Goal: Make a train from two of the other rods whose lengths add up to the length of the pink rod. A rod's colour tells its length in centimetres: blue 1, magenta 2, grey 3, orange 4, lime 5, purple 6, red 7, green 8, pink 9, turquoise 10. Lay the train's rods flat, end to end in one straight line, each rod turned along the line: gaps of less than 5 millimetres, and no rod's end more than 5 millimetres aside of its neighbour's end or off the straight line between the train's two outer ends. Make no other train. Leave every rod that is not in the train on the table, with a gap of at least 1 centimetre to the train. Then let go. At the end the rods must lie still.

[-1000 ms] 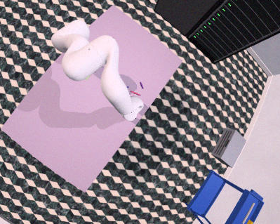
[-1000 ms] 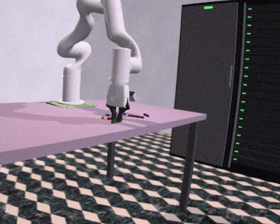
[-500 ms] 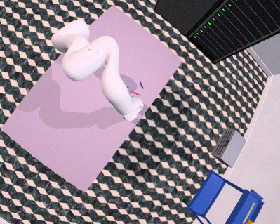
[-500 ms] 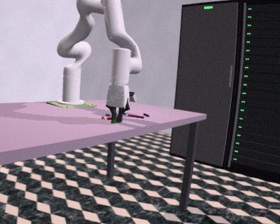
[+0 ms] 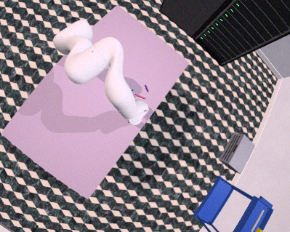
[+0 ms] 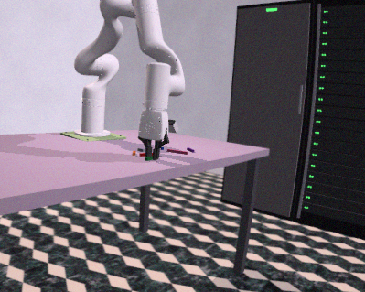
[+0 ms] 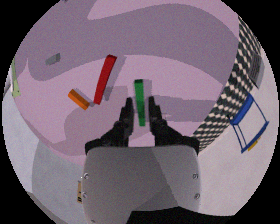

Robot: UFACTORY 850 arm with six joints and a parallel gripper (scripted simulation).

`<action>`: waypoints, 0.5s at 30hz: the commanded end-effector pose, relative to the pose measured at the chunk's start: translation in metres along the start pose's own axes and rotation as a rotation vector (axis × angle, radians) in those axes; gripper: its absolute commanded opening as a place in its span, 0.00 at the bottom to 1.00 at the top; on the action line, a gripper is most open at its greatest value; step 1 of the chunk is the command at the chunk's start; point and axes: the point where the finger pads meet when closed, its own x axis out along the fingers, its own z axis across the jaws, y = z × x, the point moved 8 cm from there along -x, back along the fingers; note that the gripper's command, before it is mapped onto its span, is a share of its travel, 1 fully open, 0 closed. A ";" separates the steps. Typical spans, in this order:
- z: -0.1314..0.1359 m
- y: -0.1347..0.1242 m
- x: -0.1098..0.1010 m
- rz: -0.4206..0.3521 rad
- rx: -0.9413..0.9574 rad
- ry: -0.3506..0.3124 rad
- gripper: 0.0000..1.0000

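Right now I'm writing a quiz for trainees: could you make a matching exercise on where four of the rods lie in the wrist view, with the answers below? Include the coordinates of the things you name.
Rods:
1. grey rod [image 6: 140, 150] [image 7: 53, 59]
2. green rod [image 6: 148, 158] [image 7: 140, 100]
3. orange rod [image 6: 134, 153] [image 7: 79, 99]
4. red rod [image 6: 142, 155] [image 7: 105, 80]

Places in the wrist view:
A. in line with the gap between the fingers of the claw [image 6: 152, 158] [image 7: 140, 101]
B. between the orange and green rods
C. farthest left of the four
D. just left of the red rod's lower end

Pairs: 1-C, 2-A, 3-D, 4-B.
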 end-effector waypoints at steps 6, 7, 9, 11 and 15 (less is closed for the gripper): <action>0.001 0.000 -0.001 -0.001 0.000 -0.002 0.24; 0.001 0.000 -0.001 -0.001 0.000 -0.002 0.24; 0.001 0.000 -0.001 -0.001 0.000 -0.002 0.24; 0.001 0.000 -0.001 -0.001 0.000 -0.002 0.24; 0.001 0.000 -0.001 -0.001 0.000 -0.002 0.04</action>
